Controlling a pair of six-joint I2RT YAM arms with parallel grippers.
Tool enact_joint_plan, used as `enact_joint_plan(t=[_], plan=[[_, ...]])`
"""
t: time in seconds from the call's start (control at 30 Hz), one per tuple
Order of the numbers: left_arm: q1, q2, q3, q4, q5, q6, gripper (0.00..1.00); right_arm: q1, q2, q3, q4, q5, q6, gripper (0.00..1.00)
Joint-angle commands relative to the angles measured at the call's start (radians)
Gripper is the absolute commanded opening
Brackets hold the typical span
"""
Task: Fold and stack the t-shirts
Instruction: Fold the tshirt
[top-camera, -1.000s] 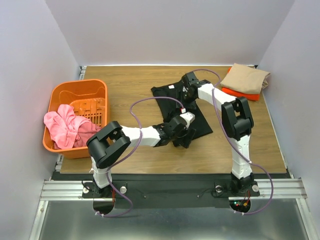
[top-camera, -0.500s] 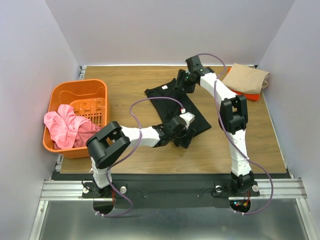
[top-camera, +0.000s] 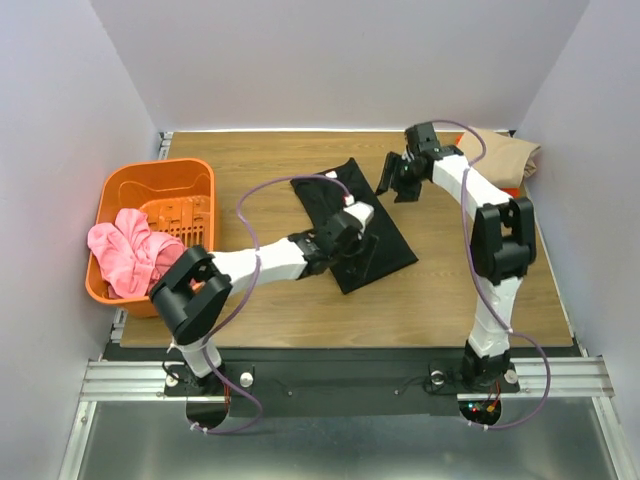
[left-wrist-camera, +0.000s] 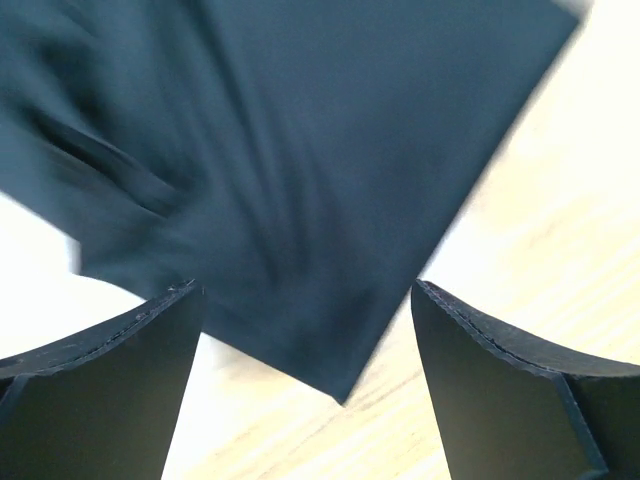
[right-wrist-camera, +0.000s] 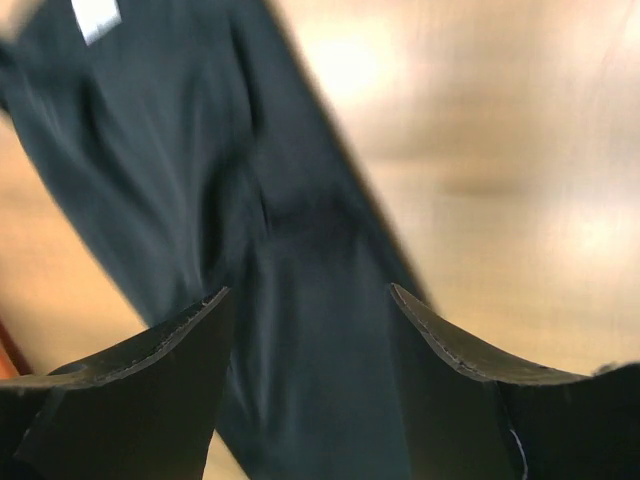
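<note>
Fingers (left-wrist-camera: 100, 390) of the left gripper (top-camera: 352, 232) stood spread and empty above the black t-shirt (top-camera: 388, 245), which lay partly folded as a slanting band across the middle of the wooden table (top-camera: 450, 295). The right gripper (top-camera: 396, 181), hanging just off the garment's far right edge, was likewise parted with nothing between its fingers (right-wrist-camera: 470, 400). Its wrist view showed dark cloth below and the white neck tag (right-wrist-camera: 95, 15) at the upper left. Neither gripper touched the fabric. Both arms appeared placed at opposite ends of the shirt, probably so it could be flattened or taken for another fold. The tan t-shirt (top-camera: 505, 155) sat folded at the far right corner, atop the bright orange t-shirt (top-camera: 513, 190), seemingly the stack the black one was meant to join. A pink cloth (top-camera: 130, 255) spilled from the orange basket (top-camera: 160, 172) at left.
</note>
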Motion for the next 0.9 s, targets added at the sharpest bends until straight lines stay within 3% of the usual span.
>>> enact_joint_plan(t=[0.0, 0.13, 0.3, 0.63, 0.87], plan=[[0.065, -0.119, 0.109, -0.025, -0.041, -0.027, 0.96, 0.016, -0.176, -0.193, 0.028, -0.044, -0.064, 0.66], [0.157, -0.139, 0.133, -0.017, 0.051, -0.074, 0.97, 0.033, -0.273, -0.371, 0.052, -0.055, -0.081, 0.66], [0.183, -0.078, 0.167, -0.005, 0.226, -0.116, 0.97, 0.044, -0.307, -0.52, 0.106, -0.079, -0.075, 0.66], [0.183, 0.029, 0.183, 0.067, 0.458, -0.142, 0.96, 0.044, -0.227, -0.571, 0.144, -0.059, -0.077, 0.66], [0.185, 0.1, 0.18, 0.06, 0.466, -0.142, 0.96, 0.044, -0.204, -0.592, 0.146, -0.042, -0.075, 0.66]])
